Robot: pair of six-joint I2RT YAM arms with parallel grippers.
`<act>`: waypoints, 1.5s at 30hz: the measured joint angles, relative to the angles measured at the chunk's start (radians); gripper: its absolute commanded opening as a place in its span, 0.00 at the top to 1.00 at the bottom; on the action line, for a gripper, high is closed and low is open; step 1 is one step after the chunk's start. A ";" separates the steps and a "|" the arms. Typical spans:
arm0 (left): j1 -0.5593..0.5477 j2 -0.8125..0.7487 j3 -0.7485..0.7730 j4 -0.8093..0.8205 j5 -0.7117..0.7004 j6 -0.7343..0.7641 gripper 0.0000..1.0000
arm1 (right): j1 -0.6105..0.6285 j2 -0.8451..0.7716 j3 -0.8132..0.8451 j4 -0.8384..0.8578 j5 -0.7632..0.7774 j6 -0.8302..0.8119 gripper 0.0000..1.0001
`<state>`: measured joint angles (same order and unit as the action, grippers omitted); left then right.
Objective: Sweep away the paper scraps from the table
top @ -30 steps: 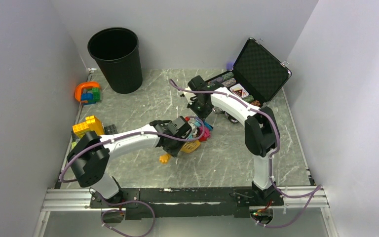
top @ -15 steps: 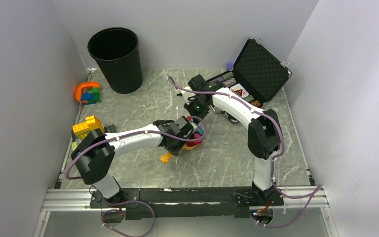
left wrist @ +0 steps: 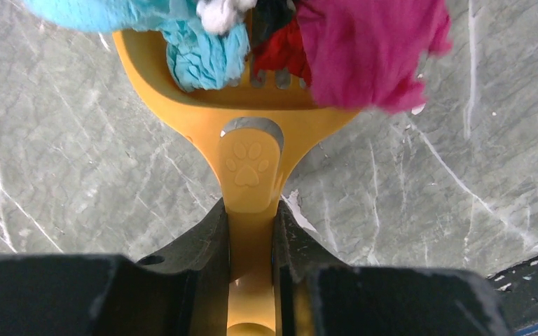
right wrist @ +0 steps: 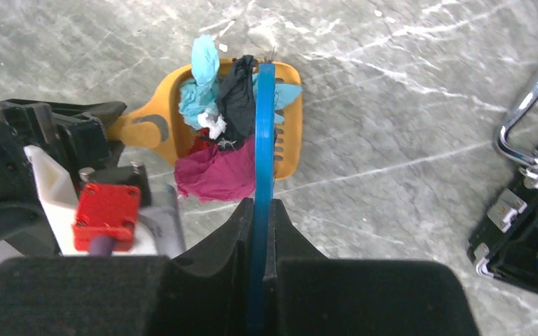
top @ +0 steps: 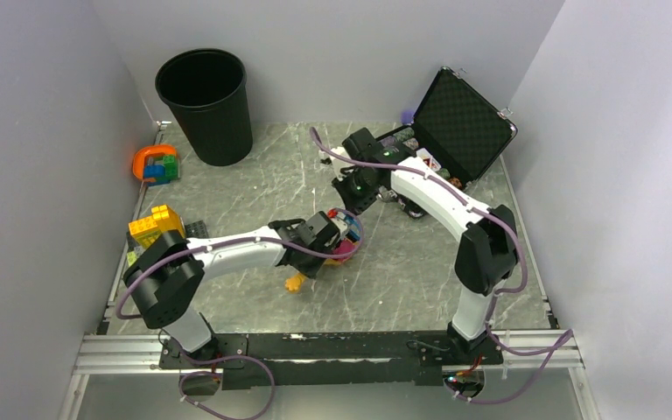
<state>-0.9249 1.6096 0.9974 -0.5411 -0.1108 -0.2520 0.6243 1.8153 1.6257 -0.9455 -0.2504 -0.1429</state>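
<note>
My left gripper [left wrist: 251,210] is shut on the handle of a yellow scoop [left wrist: 252,119]. The scoop holds the paper scraps [left wrist: 371,49]: pink, teal, white, red and dark wads. In the top view the left gripper [top: 325,238] and the loaded scoop [top: 343,250] are at the middle of the table [top: 254,184]. My right gripper [right wrist: 258,206] is shut on a thin blue brush [right wrist: 265,140], whose tip is over the scoop [right wrist: 291,150] beside the scraps [right wrist: 214,171]. In the top view the right gripper [top: 356,191] is just behind the scoop.
A black bin [top: 206,105] stands at the back left. An open black case [top: 459,114] with poker chips is at the back right. Toy bricks [top: 153,223] and an orange piece [top: 153,164] lie along the left edge.
The left gripper has held the scoop almost in place, with the scraps gathered in it. The right arm's elbow has swung right, and the brush stays behind the scoop.
</note>
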 measured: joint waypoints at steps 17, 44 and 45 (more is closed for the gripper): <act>-0.073 -0.051 -0.134 0.175 -0.063 0.000 1.00 | -0.068 -0.251 -0.079 0.034 0.318 0.121 1.00; 0.234 -0.170 0.291 -0.176 -0.018 0.019 1.00 | -0.198 -0.725 -0.581 0.261 0.521 0.443 1.00; 0.255 -0.161 0.329 -0.193 -0.012 0.024 1.00 | -0.198 -0.727 -0.581 0.264 0.518 0.446 1.00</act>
<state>-0.6701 1.4483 1.3266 -0.7341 -0.1230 -0.2279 0.4259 1.0885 1.0447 -0.6815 0.2672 0.3027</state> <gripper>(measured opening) 0.249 0.098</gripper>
